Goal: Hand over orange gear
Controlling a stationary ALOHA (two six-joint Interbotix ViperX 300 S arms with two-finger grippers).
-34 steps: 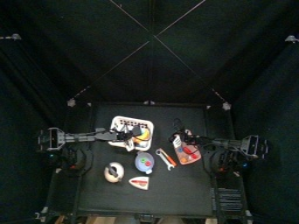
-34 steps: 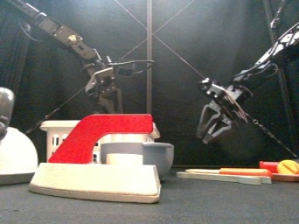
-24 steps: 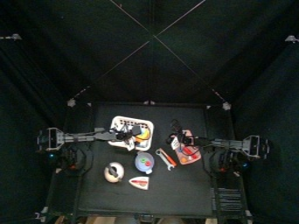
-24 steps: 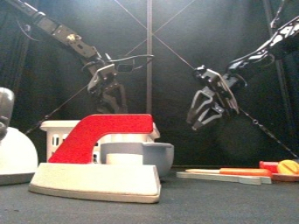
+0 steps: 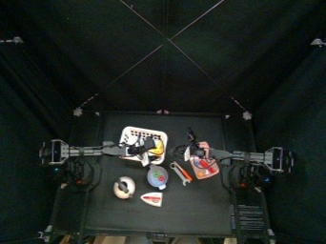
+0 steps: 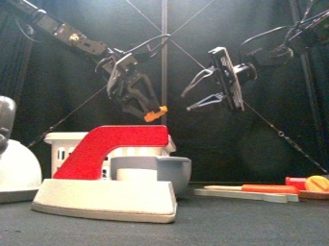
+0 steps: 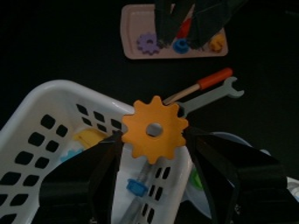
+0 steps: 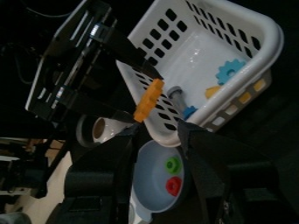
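Front view: left gripper (image 6: 149, 110) clamped on orange gear (image 6: 154, 113) mid-air – right gripper (image 6: 214, 85) spread apart beside it, needs closing on gear.

No legible text or labels anywhere

A white basket (image 5: 143, 142) sits mid-surface (image 5: 114, 205), with a blue-grey pot (image 5: 158, 177), a toy kettle (image 5: 124, 188) and a red-and-white toy iron nearer the front. A wrench (image 7: 208, 90) lies beside a pink board (image 5: 204, 169).
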